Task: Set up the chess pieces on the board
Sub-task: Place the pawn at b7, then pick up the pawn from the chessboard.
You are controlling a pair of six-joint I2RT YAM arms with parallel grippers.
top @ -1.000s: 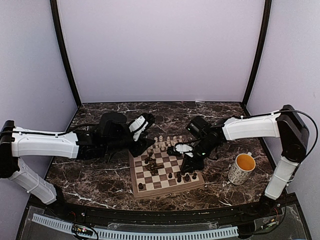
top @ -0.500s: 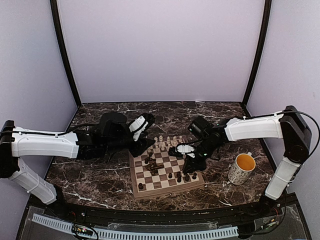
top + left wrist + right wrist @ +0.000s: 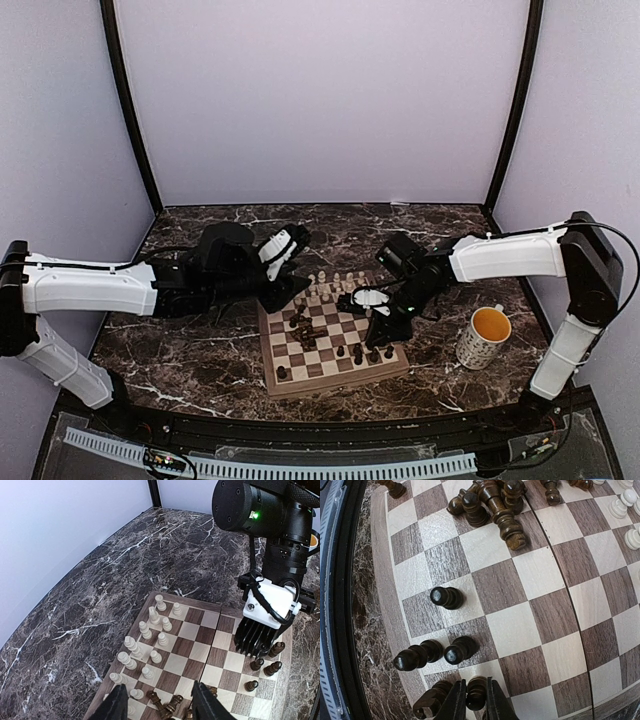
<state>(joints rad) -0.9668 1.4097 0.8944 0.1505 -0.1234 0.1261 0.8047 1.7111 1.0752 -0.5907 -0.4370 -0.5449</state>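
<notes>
Square wooden chessboard with light and dark brown checks (image 3: 335, 382), lying on the dark veined marble worktop (image 3: 190, 350) between the two arms. The right gripper (image 3: 476, 705) is lowered near the board's right edge, its fingers (image 3: 455, 702) slightly open around one small dark brown turned chess piece (image 3: 476, 689). Several like pieces stand close by, and a heap of dark pieces (image 3: 490, 500) lies toppled mid-board. Pale cream pieces (image 3: 150, 640) stand in two rows along the far edge. The left gripper (image 3: 160, 707) hovers above the far left corner, fingers apart, holding nothing. A speckled mug (image 3: 485, 337) stands to the right, apart from the board
</notes>
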